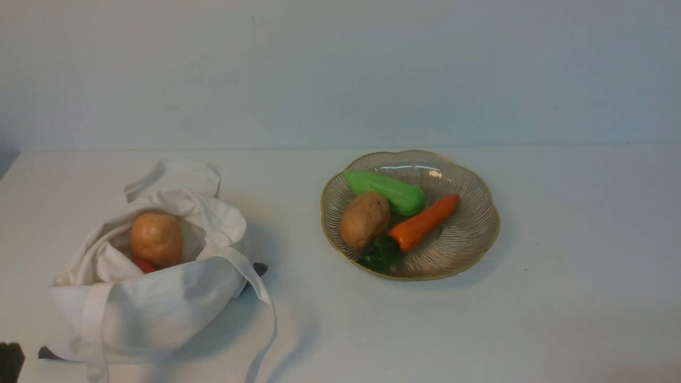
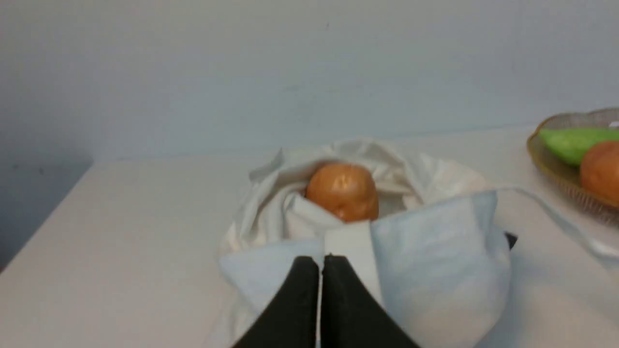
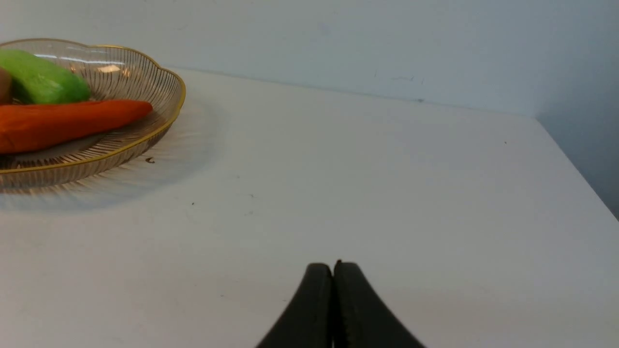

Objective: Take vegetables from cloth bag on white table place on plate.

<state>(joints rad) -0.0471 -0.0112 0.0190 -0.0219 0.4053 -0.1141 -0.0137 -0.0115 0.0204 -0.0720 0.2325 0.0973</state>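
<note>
A white cloth bag (image 1: 159, 303) lies open on the white table (image 1: 558, 298) at the front left. A tan potato (image 1: 157, 239) sits in its mouth, above something red (image 1: 143, 265). A second potato (image 1: 365, 219) lies on the ribbed glass plate (image 1: 468, 239) with a green gourd (image 1: 385, 191) and an orange carrot (image 1: 424, 222). My left gripper (image 2: 320, 263) is shut and empty, just short of the bag (image 2: 435, 270), with the bag's potato (image 2: 343, 192) beyond it. My right gripper (image 3: 333, 269) is shut and empty over bare table, apart from the plate (image 3: 159, 130).
A pale wall (image 1: 340, 69) runs behind the table. The table's left edge (image 2: 43, 227) and right edge (image 3: 575, 164) are close by. A long bag strap (image 1: 266, 330) trails towards the front. A small dark corner (image 1: 259, 269) pokes out from under the bag.
</note>
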